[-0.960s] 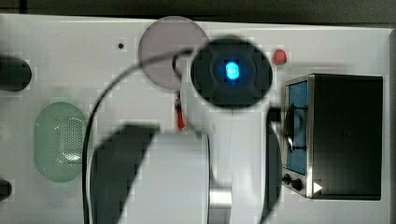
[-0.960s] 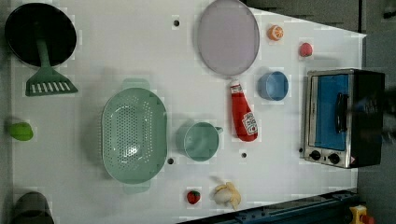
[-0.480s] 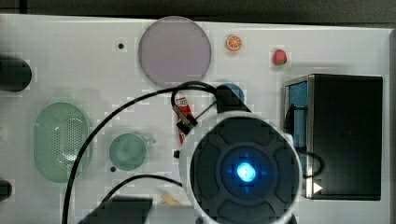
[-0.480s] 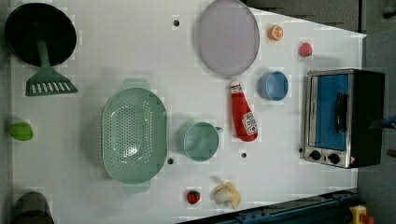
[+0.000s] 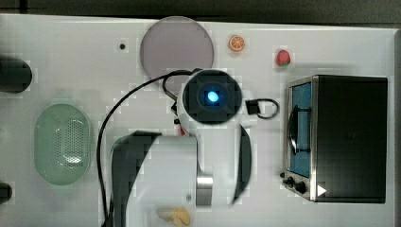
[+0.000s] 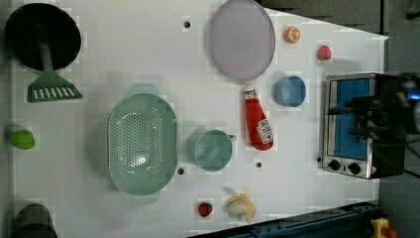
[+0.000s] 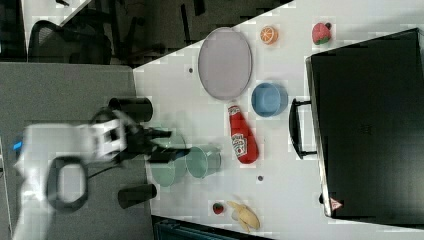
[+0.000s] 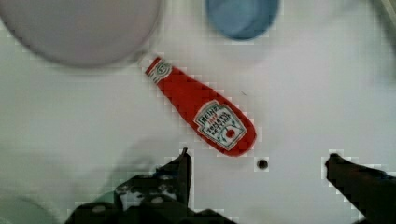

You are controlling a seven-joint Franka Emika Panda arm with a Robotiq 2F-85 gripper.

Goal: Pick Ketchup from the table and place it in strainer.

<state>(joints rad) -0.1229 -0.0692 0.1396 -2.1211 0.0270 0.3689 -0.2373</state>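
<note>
Approach step in hand, nothing gripped yet. Gripper [image 8: 257,163] hanging above the table [image 6: 124,49] with jaws spread wide, empty. Ketchup [image 6: 257,119] lying flat on its side, cap just beside the grey plate [image 6: 241,39], between blue bowl [image 6: 289,90] and green cup [image 6: 213,150]. Strainer [image 6: 142,144] well apart, beyond the cup. Next, probably: lining jaws across the bottle's body, dropping straight down, closing.

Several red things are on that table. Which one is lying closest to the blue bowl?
The Ketchup bottle, lying flat just beside the blue bowl. The strawberries are tiny, round and farther off.
</note>
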